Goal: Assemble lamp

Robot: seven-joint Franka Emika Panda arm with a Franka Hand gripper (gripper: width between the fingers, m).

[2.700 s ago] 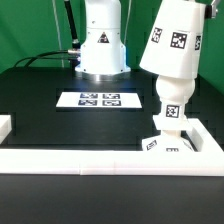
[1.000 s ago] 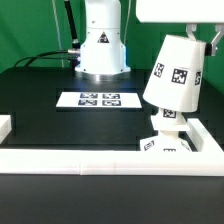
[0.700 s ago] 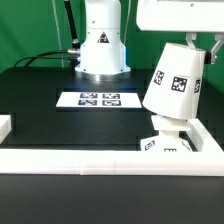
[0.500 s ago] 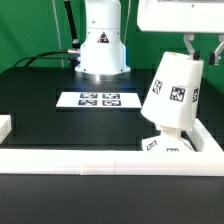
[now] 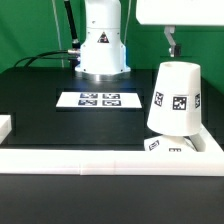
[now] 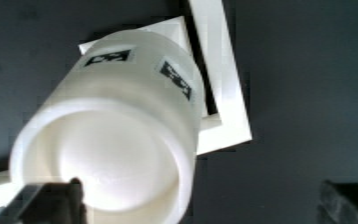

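Note:
The white tapered lamp shade [image 5: 176,96] stands upright, narrow end up, over the low square base [image 5: 163,147] at the exterior view's right. The bulb is hidden under the shade. My gripper [image 5: 186,48] hangs just above the shade, open and holding nothing; one finger [image 5: 170,42] shows above the shade's top. In the wrist view the shade [image 6: 123,130] fills the left half of the frame from above, and my gripper [image 6: 197,205] stands wide open, with one dark finger [image 6: 51,200] at each side and apart from the shade.
A white L-shaped wall [image 5: 100,160] runs along the table's front and right, and the base sits in its corner. The marker board [image 5: 98,99] lies mid-table. The white robot body [image 5: 103,45] stands behind it. A small white block [image 5: 5,125] sits at the left edge.
The shade was held tilted above the bulb, then came down upright over it onto the base. My gripper has moved down, opened and let go of the shade.

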